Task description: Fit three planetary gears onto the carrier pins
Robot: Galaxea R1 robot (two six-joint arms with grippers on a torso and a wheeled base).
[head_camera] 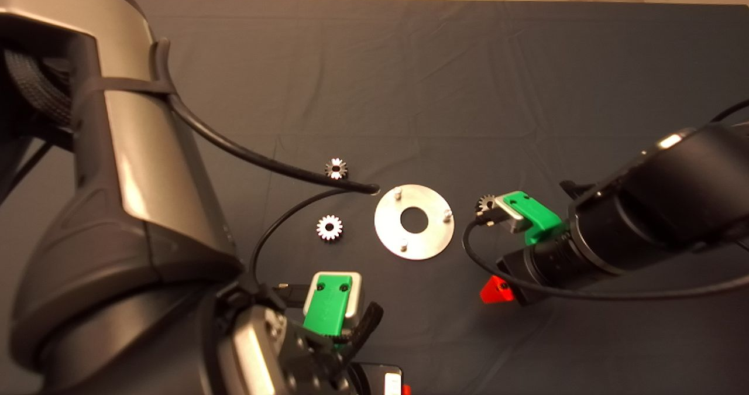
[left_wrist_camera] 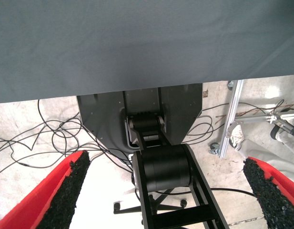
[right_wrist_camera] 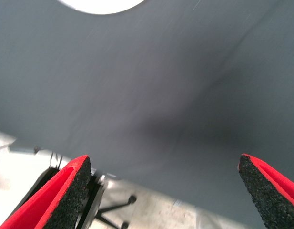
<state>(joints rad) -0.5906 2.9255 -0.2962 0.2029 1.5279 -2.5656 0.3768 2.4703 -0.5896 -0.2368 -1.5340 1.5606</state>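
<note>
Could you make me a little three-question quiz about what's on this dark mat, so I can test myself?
1. True or false: a gear already sits on one of the disc's pins.
2. How many gears are visible? A) two B) three C) four
3. Fill in: both grippers' fingers are ____.

Key:
1. False: the disc has three bare pins.
2. B: two gears lie left of the disc, and a third gear lies right of it, beside the right arm's green camera mount.
3. Open: left gripper, right gripper.

head view overhead, wrist views low, all sharing the mat (head_camera: pixel 409 90)
</note>
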